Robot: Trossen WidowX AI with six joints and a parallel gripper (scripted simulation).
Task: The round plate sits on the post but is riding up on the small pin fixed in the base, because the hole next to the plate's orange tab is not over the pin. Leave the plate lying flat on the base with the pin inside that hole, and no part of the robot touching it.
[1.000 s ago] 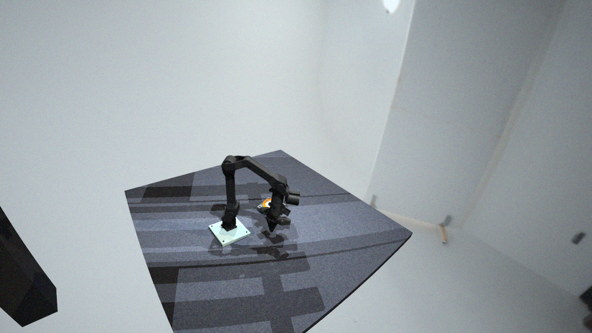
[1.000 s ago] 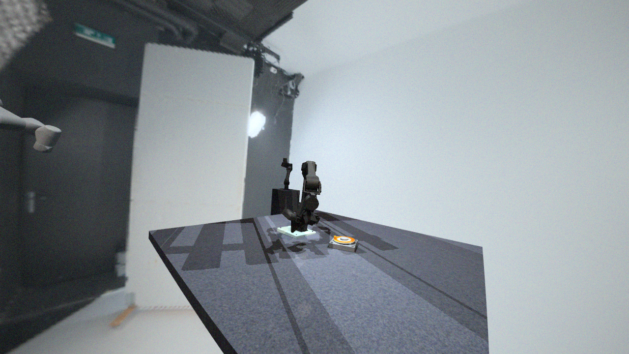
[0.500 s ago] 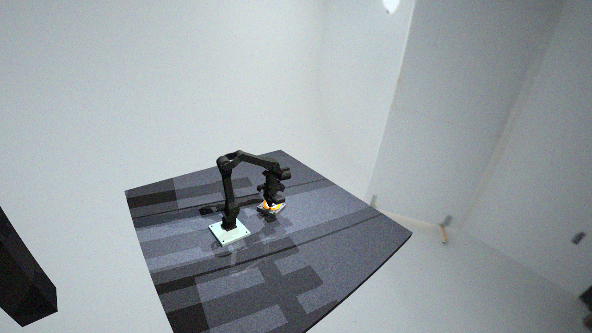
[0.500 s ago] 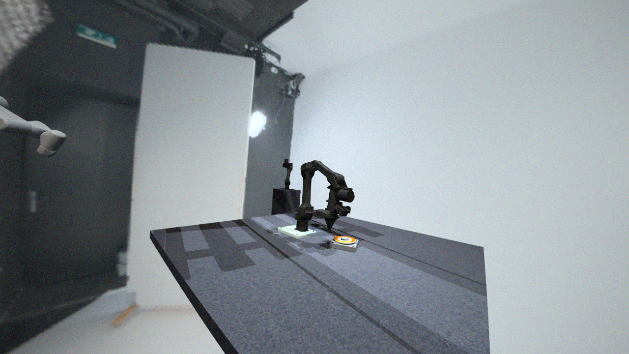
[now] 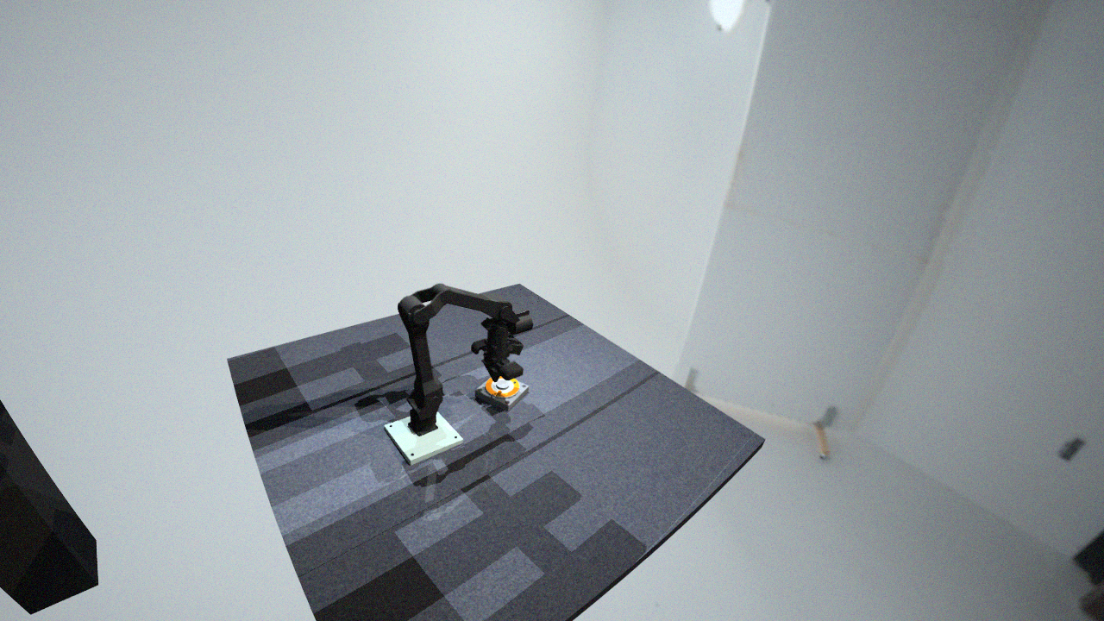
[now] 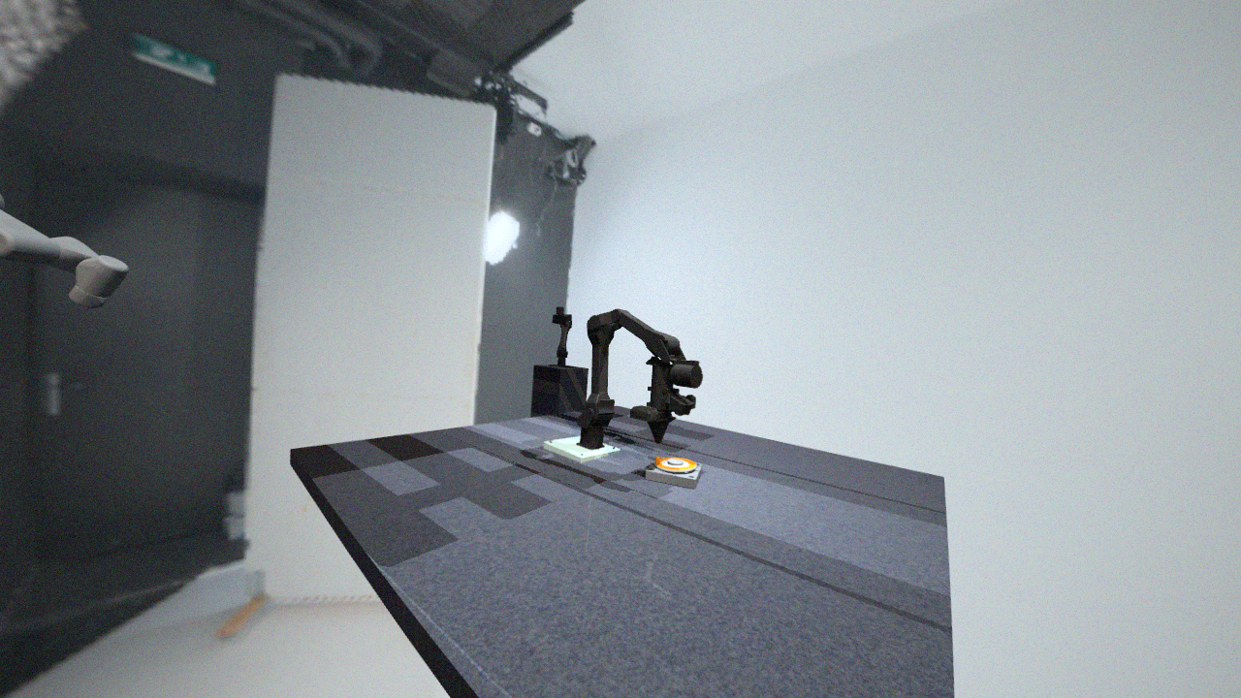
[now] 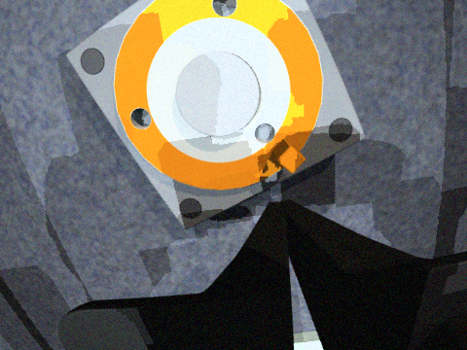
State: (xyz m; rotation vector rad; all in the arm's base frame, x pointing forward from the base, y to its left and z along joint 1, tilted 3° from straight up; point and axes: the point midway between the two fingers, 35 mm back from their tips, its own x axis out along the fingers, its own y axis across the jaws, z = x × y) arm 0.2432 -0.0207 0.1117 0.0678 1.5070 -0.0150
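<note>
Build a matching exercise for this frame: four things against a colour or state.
Things:
1. plate
2. base
3. post
4. gripper

States:
A. square, grey, dark holes at its corners
B. shut, holding nothing, above the plate
C. orange ring with small holes
D. pale round top at the ring's middle

Pairs: 1-C, 2-A, 3-D, 4-B

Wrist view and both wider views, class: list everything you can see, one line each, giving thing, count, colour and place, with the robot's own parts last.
Round plate: one, orange and yellow ring with white middle, on the base.
Orange tab: one, at the plate's rim nearest the fingertips.
Plate holes: three, dark, spaced around the ring.
Base: one, grey square with dark corner holes, on the table.
Table: one, grey patchwork top.
Mount plate: one, pale, under the arm.
Arm: one, black.
Gripper: one, black, shut, empty, tips beside the tab.
</note>
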